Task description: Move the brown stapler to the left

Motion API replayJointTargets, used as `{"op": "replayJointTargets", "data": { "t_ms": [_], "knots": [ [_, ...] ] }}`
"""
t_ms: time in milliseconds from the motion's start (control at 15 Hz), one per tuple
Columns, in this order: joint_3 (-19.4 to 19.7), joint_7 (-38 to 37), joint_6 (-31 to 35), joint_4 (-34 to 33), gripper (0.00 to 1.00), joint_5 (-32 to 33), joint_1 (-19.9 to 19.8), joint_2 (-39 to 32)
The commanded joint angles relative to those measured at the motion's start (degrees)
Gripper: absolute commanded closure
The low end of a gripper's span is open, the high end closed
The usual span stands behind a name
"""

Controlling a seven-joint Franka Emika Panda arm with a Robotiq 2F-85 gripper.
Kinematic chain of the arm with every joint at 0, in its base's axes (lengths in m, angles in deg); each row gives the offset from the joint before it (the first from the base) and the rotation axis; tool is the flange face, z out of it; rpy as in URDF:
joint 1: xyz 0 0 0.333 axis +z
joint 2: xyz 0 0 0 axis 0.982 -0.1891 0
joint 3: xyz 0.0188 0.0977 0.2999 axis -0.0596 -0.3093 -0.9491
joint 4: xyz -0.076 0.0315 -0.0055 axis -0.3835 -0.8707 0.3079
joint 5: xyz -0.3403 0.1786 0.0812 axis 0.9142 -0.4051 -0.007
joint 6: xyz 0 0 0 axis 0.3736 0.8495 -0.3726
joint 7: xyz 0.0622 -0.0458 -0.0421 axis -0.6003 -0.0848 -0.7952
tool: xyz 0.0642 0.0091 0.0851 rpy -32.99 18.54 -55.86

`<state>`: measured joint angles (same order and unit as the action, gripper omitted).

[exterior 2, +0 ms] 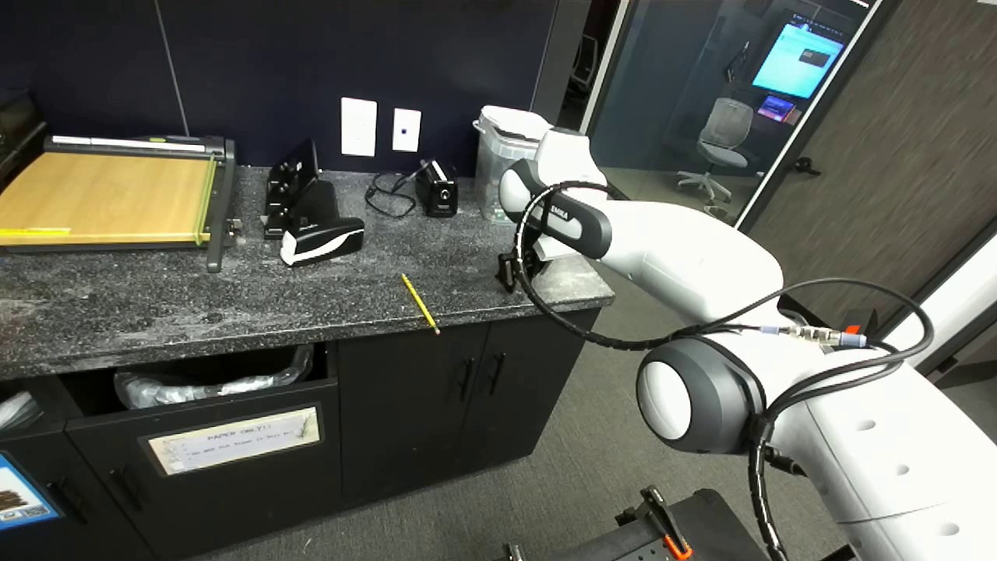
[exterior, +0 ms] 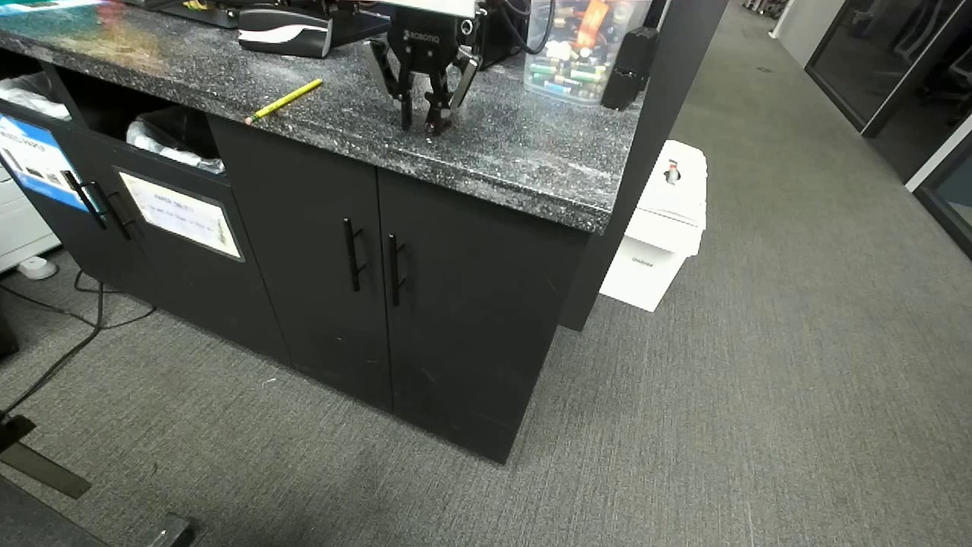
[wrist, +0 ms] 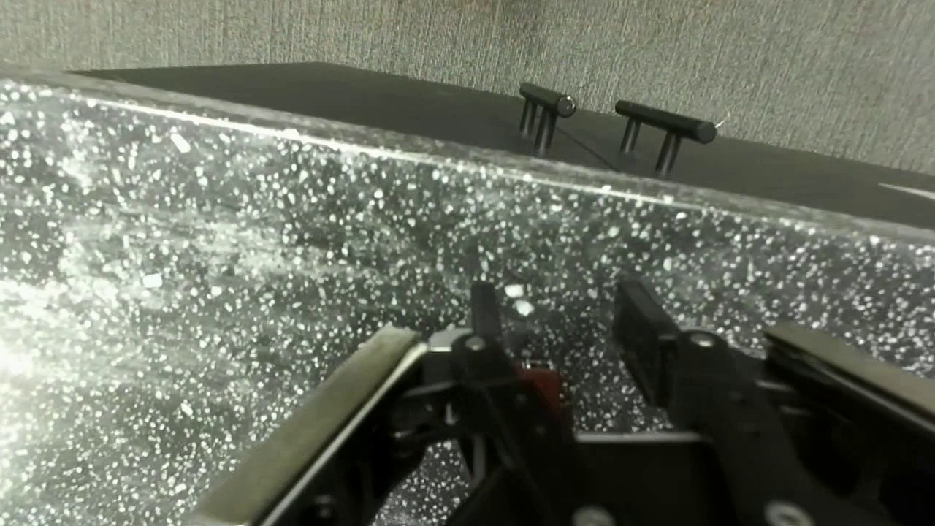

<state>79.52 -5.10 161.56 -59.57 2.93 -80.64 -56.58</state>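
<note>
The brown stapler (wrist: 546, 383) shows in the wrist view as a small reddish-brown block with a metal bit at its end. It lies on the speckled countertop, between the fingers and close to the left one in the picture, which hides part of it. I cannot tell whether they touch. My gripper (wrist: 559, 303) is open, its fingertips apart and low over the counter. It points down near the counter's front edge in an exterior view (exterior: 421, 125), where I cannot make out the stapler. In an exterior view the gripper (exterior 2: 510, 273) is partly behind the arm's cable, and the stapler is hidden.
A yellow pencil (exterior: 285, 101) lies at the counter's front edge. A black-and-white hole punch (exterior 2: 323, 241) and a paper cutter (exterior 2: 109, 191) stand along the counter. A clear battery bin (exterior: 566, 72) is behind the gripper, near the counter's end. The counter edge (exterior: 493, 186) drops to cabinet doors.
</note>
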Motion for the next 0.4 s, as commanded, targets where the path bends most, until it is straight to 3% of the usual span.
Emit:
{"op": "replayJointTargets", "data": {
  "t_ms": [0, 133, 200, 333],
  "knots": [
    [-1.8, 4.0, -9.3, 1.6, 0.25, 0.4, -1.7, 4.1],
    [-1.8, 3.0, -17.6, 2.3, 0.10, -0.1, -3.0, 5.8],
    [-1.3, 2.0, -12.0, -0.2, 0.27, 0.8, -1.5, 2.7],
    [-1.4, 2.2, -17.0, -1.7, 0.13, 0.6, -2.7, 3.2]
  ]
}}
